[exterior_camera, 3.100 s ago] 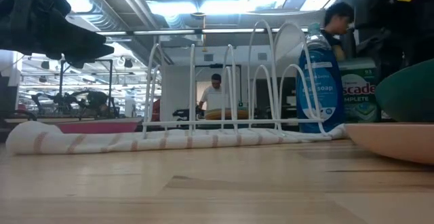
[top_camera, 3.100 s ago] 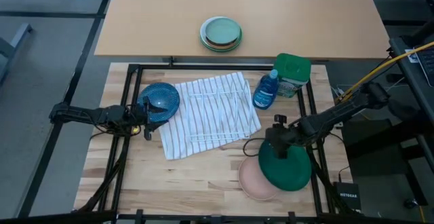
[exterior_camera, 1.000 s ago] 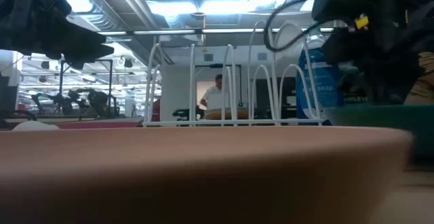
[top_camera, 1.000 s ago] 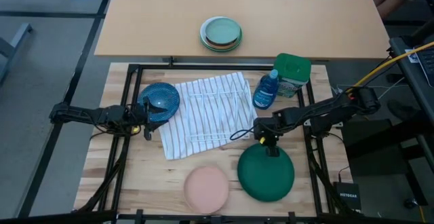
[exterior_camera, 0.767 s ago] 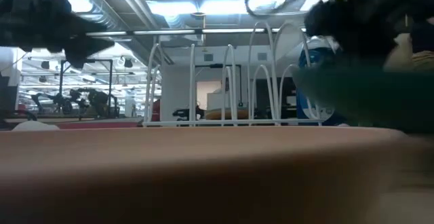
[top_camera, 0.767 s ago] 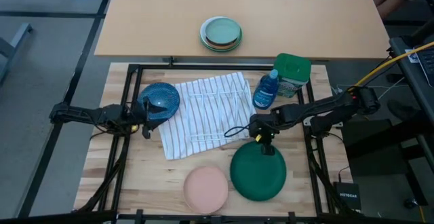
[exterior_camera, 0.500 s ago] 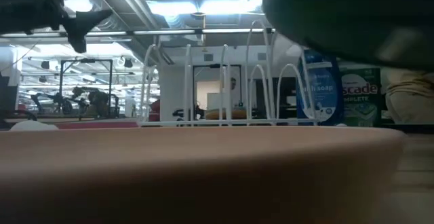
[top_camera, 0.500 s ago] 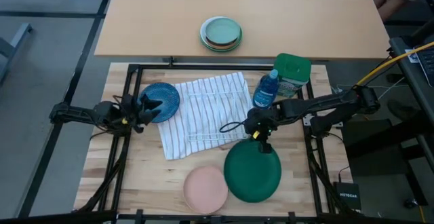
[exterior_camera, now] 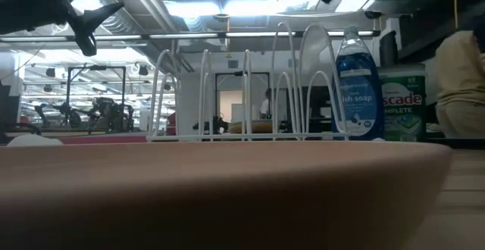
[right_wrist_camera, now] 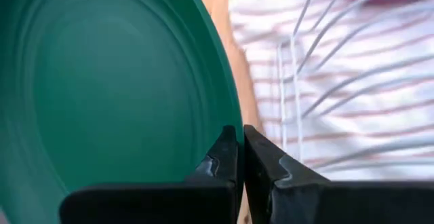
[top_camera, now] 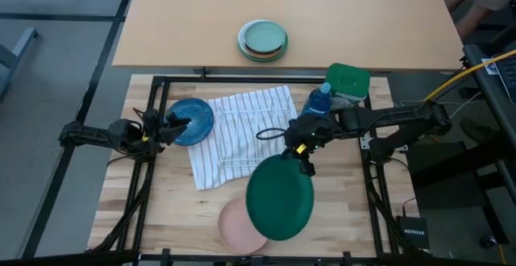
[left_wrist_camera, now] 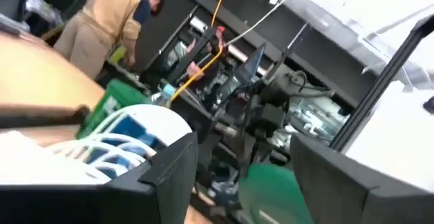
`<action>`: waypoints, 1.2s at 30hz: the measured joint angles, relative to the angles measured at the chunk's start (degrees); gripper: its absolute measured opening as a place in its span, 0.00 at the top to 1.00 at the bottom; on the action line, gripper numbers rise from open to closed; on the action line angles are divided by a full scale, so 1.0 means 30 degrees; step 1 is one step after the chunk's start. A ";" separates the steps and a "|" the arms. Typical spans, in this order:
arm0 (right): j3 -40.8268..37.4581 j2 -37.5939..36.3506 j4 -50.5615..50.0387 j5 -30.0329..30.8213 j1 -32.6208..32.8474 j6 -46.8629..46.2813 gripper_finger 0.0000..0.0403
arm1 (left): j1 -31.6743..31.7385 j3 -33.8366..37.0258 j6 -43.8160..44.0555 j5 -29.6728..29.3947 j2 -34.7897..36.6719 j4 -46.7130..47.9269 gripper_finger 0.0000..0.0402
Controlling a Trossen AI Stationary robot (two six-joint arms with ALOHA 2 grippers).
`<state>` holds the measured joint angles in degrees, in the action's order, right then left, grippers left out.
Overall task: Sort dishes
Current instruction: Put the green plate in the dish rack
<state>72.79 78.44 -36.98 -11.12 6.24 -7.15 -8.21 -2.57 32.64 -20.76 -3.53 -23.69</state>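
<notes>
My right gripper (top_camera: 305, 166) is shut on the large dark green plate (top_camera: 279, 197), which it holds above the near middle of the table. The plate also shows in the right wrist view (right_wrist_camera: 115, 81). The pale salmon-pink plate (top_camera: 236, 227) lies flat on the table, partly hidden under the green plate. It fills the foreground of the low view (exterior_camera: 227, 197). The glossy blue bowl (top_camera: 192, 120) sits on the table at the left. My left gripper (top_camera: 172, 126) is open beside the bowl's left rim. The pink plate shows in the high view. My right gripper pinches the green plate's rim (right_wrist_camera: 229, 119) between its two fingers, one on the upper face and one on the underside. The fingers come from the plate's far right side. The plate is lifted clear of the table and tilted, reaching over the pink plate.
A white wire dish rack (top_camera: 256, 129) stands on a striped towel (top_camera: 211, 165) in the middle. A blue soap bottle (top_camera: 316, 105) and a green box (top_camera: 348, 82) stand at the far right. Stacked mint-green plates (top_camera: 263, 40) lie on the far table. A person (exterior_camera: 458, 83) is beyond the right edge.
My right gripper has carried the green plate up and toward the table's left, so that it now hangs over the pink plate's right side. My left gripper has drawn back a little from the blue bowl toward the left edge. The bowl and pink plate have stayed.
</notes>
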 joint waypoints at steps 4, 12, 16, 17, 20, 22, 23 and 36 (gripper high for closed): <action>0.0272 -0.0016 0.0428 0.1055 -0.0003 -0.0023 0.98 | 0.0000 0.0000 0.0200 -0.0004 0.0000 0.0420 0.44; 0.0272 0.0277 0.2543 0.1891 -0.0005 -0.0053 0.98 | 0.0022 0.0000 -0.1908 -0.0109 0.0000 -0.0155 0.44; 0.0272 0.0491 0.4381 0.2024 -0.0381 -0.1133 0.98 | 0.0000 -0.0007 -0.4682 0.1071 -0.0379 -0.1445 0.44; 0.0272 0.0561 0.4728 0.2059 -0.0555 -0.1568 0.98 | 0.0000 -0.0007 -0.5271 0.1529 -0.0559 -0.1831 0.44; 0.0272 0.0963 0.5659 0.2392 -0.1078 -0.2957 0.98 | -0.0014 -0.0029 -0.6297 0.2637 -0.1476 -0.3226 0.44; 0.0272 0.1233 0.6169 0.2818 -0.1439 -0.3488 0.98 | -0.0015 -0.0035 -0.6452 0.3071 -0.2084 -0.4111 0.44; 0.0272 0.1352 0.6291 0.3108 -0.1604 -0.3611 0.98 | -0.0015 -0.0044 -0.6432 0.3174 -0.2401 -0.4415 0.44; 0.0257 0.1688 0.7059 1.1189 -0.3789 -0.0905 0.98 | 0.0007 -0.0036 -1.0056 0.2781 -0.3505 -0.5510 0.44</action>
<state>73.56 83.50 -15.80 22.45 -5.13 -9.87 -8.19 -2.68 2.47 -12.42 -14.05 -40.22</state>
